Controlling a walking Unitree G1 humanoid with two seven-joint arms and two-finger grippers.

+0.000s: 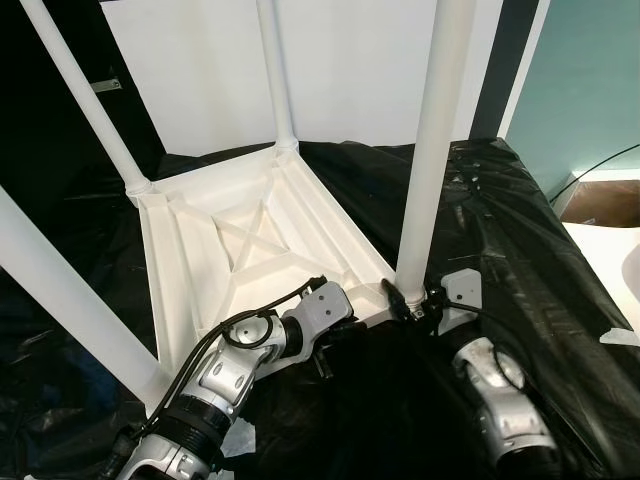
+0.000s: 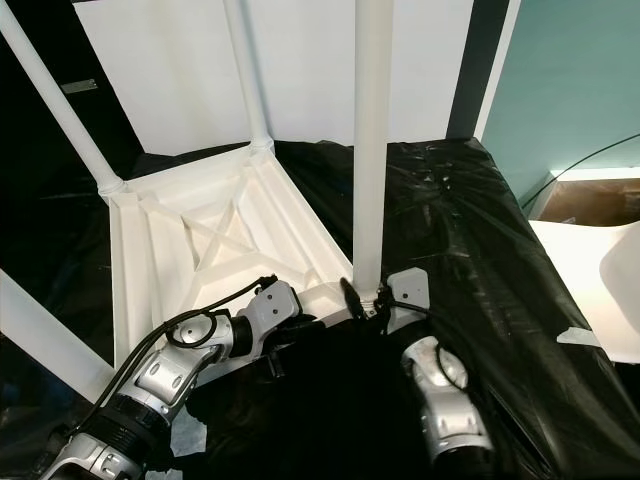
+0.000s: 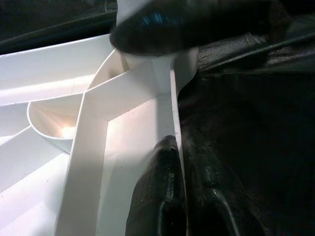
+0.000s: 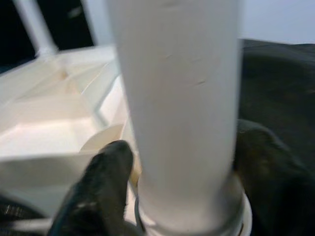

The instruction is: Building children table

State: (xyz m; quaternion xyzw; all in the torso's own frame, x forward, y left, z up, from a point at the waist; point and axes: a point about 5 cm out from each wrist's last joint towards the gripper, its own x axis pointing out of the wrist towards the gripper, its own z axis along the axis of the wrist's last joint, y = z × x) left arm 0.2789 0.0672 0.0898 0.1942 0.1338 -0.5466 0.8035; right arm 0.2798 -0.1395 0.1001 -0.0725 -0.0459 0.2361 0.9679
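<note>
Black sheeting (image 1: 520,230) covers the work surface, and the upturned white tabletop (image 1: 260,250) lies on it with four legs standing up. At its nearest corner the right gripper (image 1: 418,303) is closed around a leg (image 1: 432,150) at the socket. Beside that corner the left gripper (image 3: 179,196) pinches the tabletop's rim. If the leg sits crooked, twisting could jam it or drag the tabletop across the slick sheeting.

Children table (image 1: 250,240) plain white, legs (image 1: 430,150) white too. Plastic sheet (image 1: 520,230) glossy black. Arms (image 1: 235,365) silver, fingers (image 3: 157,196) black. Wall (image 1: 590,70) teal.
</note>
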